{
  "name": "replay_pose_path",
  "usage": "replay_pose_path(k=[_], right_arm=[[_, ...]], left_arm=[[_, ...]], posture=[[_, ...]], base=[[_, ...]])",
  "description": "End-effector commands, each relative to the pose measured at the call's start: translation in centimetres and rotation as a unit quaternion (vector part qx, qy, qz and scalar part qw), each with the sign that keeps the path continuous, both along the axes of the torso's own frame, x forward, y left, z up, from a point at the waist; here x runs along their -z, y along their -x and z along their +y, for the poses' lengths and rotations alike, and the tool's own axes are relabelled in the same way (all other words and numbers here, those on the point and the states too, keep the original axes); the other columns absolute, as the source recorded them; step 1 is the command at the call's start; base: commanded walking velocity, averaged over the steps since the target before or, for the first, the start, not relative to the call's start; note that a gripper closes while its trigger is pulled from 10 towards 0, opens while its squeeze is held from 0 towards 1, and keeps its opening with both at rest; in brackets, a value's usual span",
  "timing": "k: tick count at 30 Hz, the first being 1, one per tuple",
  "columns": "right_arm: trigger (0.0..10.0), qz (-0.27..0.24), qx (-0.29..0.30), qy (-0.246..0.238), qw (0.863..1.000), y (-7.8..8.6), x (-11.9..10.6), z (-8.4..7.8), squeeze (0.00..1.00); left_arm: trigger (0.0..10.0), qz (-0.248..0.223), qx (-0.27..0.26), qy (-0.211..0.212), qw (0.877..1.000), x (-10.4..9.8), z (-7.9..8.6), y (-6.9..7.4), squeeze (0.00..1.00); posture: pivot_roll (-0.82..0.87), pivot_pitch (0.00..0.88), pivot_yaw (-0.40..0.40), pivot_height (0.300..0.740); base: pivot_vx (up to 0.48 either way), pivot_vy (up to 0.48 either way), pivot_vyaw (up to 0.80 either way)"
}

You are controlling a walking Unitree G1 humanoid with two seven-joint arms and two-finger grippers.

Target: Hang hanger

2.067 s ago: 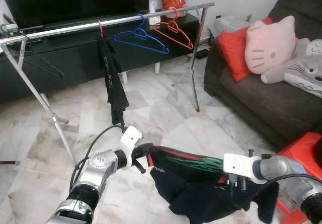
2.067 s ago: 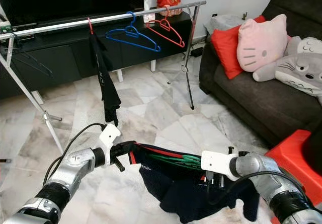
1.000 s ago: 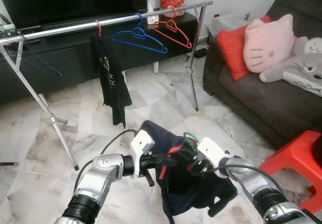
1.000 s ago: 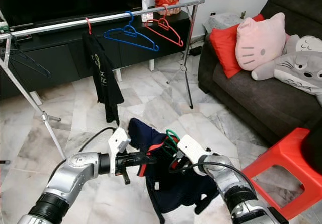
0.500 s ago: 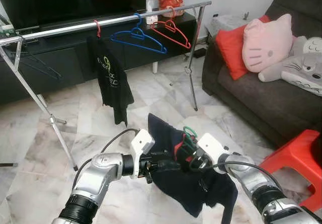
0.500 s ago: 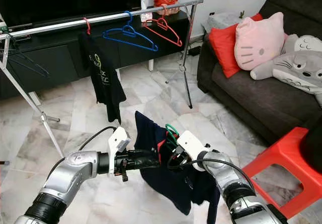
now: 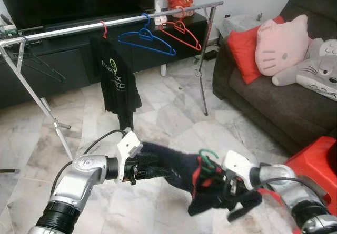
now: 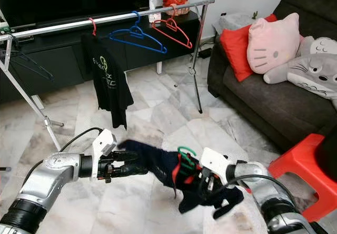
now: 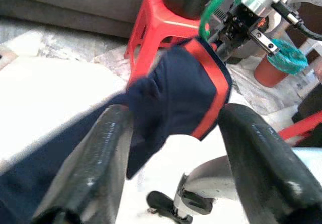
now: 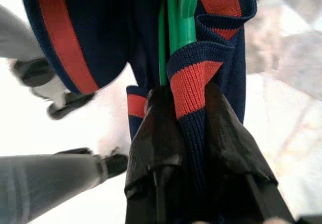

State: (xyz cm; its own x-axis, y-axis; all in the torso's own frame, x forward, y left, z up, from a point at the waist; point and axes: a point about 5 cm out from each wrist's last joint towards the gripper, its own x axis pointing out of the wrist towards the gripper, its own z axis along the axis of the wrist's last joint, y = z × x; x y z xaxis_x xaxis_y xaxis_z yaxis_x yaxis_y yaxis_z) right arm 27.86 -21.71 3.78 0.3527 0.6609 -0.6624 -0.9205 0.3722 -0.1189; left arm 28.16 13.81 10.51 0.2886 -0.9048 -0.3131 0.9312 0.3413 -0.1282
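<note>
- Nearest you, the right gripper is clamped on the collar of the navy garment and on the neck of the green hanger threaded through it; in the right wrist view the two black fingers pinch the red-striped rib against the green wire.
- The left gripper sits at the garment's other end. In the left wrist view its fingers stand apart with navy cloth beyond them, not between them.
- The garment hangs from the right gripper only, its loose end out by the open left gripper, low over the marble floor.
- Judged progress: hanger in the garment and in hand, but not yet on the rail. Raising it and hooking it over remain.
- Against half a second ago: the garment then draped upright from the hanger with both grippers close together; now they are spread apart and it lies nearly level.
- Farther off, the rail carries a black shirt, a blue hanger and a red hanger.
</note>
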Motion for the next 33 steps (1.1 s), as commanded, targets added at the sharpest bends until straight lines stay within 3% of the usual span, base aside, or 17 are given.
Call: replay_pose_path(k=[1, 6, 7, 13, 21, 28, 33], right_arm=[[0.0, -0.016, -0.025, -0.013, 0.999, -0.2, -1.0, 0.0, 0.0], [0.0, 0.001, -0.075, -0.035, 0.997, 0.3, -1.3, 0.7, 0.0], [0.0, 0.002, -0.085, -0.037, 0.996, 0.3, -1.3, 1.1, 0.0], [0.0, 0.008, -0.114, -0.046, 0.992, 0.3, -1.5, 2.1, 0.0], [0.0, 0.01, -0.154, -0.054, 0.987, 0.0, -2.1, 3.6, 0.0], [0.0, 0.006, -0.162, -0.053, 0.985, -0.4, -2.4, 4.2, 0.0], [0.0, -0.001, -0.161, -0.056, 0.985, -0.8, -2.7, 4.6, 0.0]], left_arm=[[10.0, -0.021, 0.024, -0.007, 0.999, -1.0, -0.3, -0.2, 1.0], [10.0, -0.037, 0.071, -0.016, 0.997, -1.6, -1.5, 0.1, 1.0], [10.0, -0.043, 0.085, -0.023, 0.995, -1.5, -1.9, 0.2, 0.0], [10.0, -0.052, 0.103, -0.052, 0.992, -0.8, -2.5, 0.2, 0.0], [10.0, -0.054, 0.103, -0.05, 0.992, -0.3, -3.5, -0.1, 0.0], [10.0, -0.034, 0.126, -0.056, 0.99, 0.4, -3.5, 0.4, 0.0], [10.0, -0.022, 0.113, -0.067, 0.991, 1.4, -3.3, 0.4, 0.0]], posture=[[-0.13, 0.0, -0.039, 0.74], [-0.13, 0.0, -0.039, 0.74], [-0.12, 0.0, -0.039, 0.74], [-0.12, 0.0, -0.036, 0.74], [-0.13, 0.0, -0.038, 0.74], [-0.13, 0.0, -0.041, 0.74], [-0.13, 0.0, -0.039, 0.74]], base=[[0.0, 0.0, 0.0], [0.0, 0.0, 0.0], [0.0, 0.0, 0.0], [0.0, 0.0, 0.0], [0.0, 0.0, 0.0], [0.0, 0.0, 0.0], [0.0, 0.0, 0.0]])
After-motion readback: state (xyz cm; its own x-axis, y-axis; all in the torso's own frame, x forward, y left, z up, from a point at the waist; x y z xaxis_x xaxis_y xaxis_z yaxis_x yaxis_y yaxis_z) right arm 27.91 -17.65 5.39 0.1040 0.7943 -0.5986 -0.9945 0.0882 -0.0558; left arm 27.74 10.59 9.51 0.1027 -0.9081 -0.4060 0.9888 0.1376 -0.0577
